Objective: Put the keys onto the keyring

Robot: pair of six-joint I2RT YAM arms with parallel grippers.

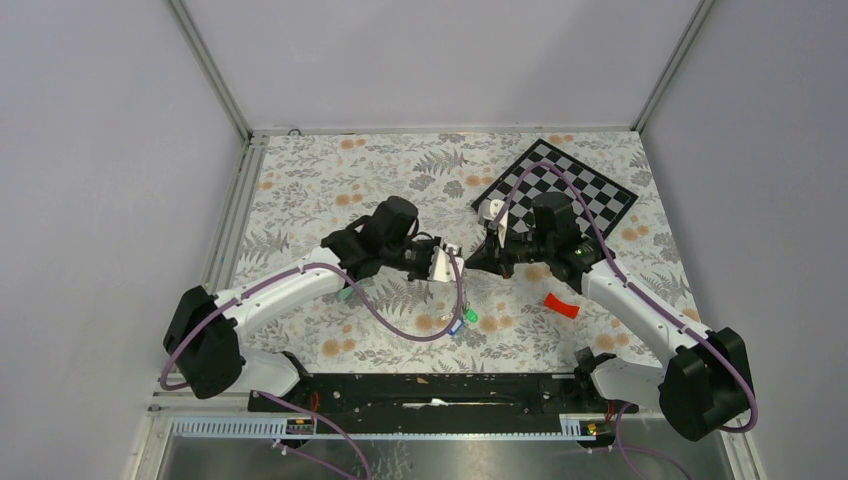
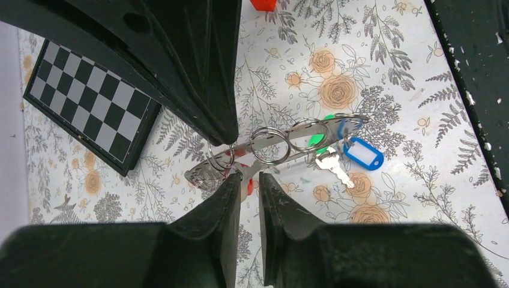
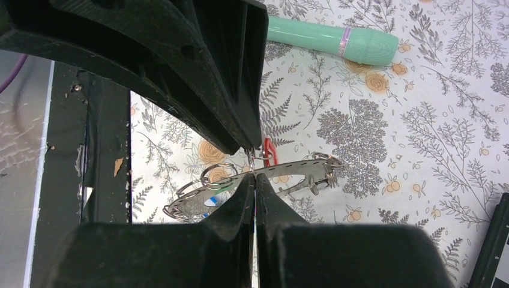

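Left wrist view: the left gripper (image 2: 249,180) has its jaws a narrow slit apart, and a sliver of red shows in the slit. Just past its tips runs the keyring (image 2: 273,144) — seen edge-on as a flat silvery strip, raised off the flowered cloth (image 2: 384,72), with several wire split rings threaded on it. Whether the left fingertips touch the strip I cannot tell. The right gripper (image 2: 230,138) reaches in from the upper left of this view, and its tip meets the strip near the left end. At the strip's right end are a blue-tagged key (image 2: 362,153) and a green tag (image 2: 314,140). I cannot tell whether they hang from the keyring or lie on the cloth below it.

Right wrist view: the right pincer is pressed together with the thin strip clamped between its tips, about midway along the strip. A red tag (image 3: 267,148) sits just beyond the pinch. A mint-green tube (image 3: 333,39) lies on the cloth, well apart from the keyring.

Top external view: the two grippers meet tip to tip above the middle of the cloth — the left arm from the left, the right arm from the right. Green and blue specks show a little nearer than the meeting point. A chessboard (image 1: 560,188) lies at the far right, and a red plastic piece (image 1: 561,305) lies on the cloth beside the right arm.
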